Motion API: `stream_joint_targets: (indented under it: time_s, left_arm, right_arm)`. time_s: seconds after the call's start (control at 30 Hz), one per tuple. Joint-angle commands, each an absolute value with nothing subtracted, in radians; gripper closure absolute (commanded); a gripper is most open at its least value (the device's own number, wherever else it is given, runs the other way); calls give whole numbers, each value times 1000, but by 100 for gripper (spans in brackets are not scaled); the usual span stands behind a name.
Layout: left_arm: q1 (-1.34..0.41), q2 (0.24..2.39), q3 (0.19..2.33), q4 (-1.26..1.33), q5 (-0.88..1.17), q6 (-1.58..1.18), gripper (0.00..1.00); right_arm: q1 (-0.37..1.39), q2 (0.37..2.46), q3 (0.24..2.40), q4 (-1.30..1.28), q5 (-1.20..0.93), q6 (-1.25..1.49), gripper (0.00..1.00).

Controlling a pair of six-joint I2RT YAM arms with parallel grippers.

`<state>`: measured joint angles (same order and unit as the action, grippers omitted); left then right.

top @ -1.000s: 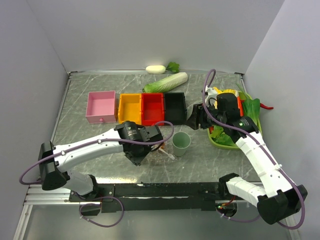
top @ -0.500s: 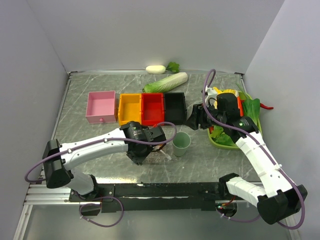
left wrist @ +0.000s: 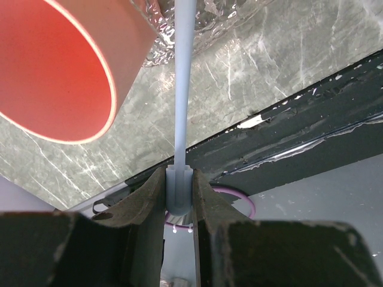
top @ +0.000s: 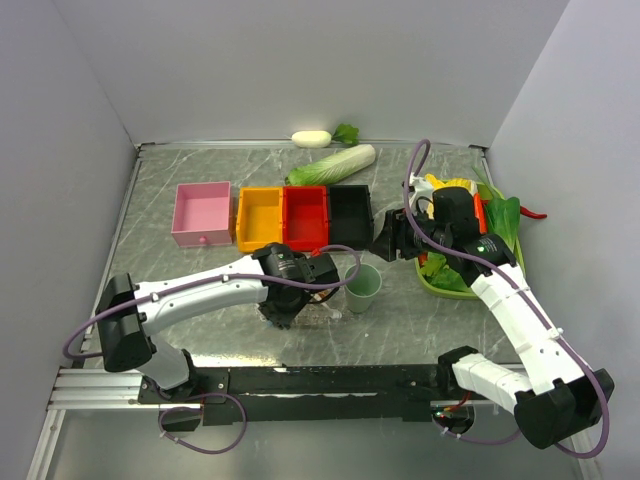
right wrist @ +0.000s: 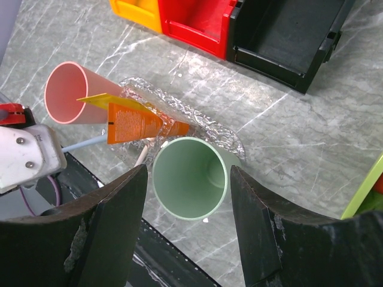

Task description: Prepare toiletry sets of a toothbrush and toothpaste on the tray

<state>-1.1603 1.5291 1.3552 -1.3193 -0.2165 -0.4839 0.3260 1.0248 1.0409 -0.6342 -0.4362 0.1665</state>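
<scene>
The left arm (top: 200,290) is stretching low, and the left gripper (left wrist: 179,194) is pinching one end of the toothbrush (left wrist: 182,89), which is pointing onto the tray (left wrist: 233,15). The right gripper (right wrist: 187,173) is hovering partly open above the green cup (top: 363,287).

Left arm swung a bit further right, so the left gripper (left wrist: 178,188) with the toothbrush (left wrist: 182,89) slid in closer to the green cup (top: 362,287).
</scene>
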Motion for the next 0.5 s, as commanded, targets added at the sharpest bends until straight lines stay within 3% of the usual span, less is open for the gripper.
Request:
stream_joint_targets:
  time_s: [0.0,0.23,0.47]
  left_arm:
    - [-1166,1546,1391,-1305,-253,-497,99]
    - [-1164,1569,1393,-1290,-253,-489,99]
    - [-1164,1591,1394,-1287,-255,-489,92]
  right_arm:
    - [314,1005,1039,-589,-449,161,35]
    - [316,1008,1037,-588,-454,161,34]
    - [314,1006,1035,-589,-454,161,34]
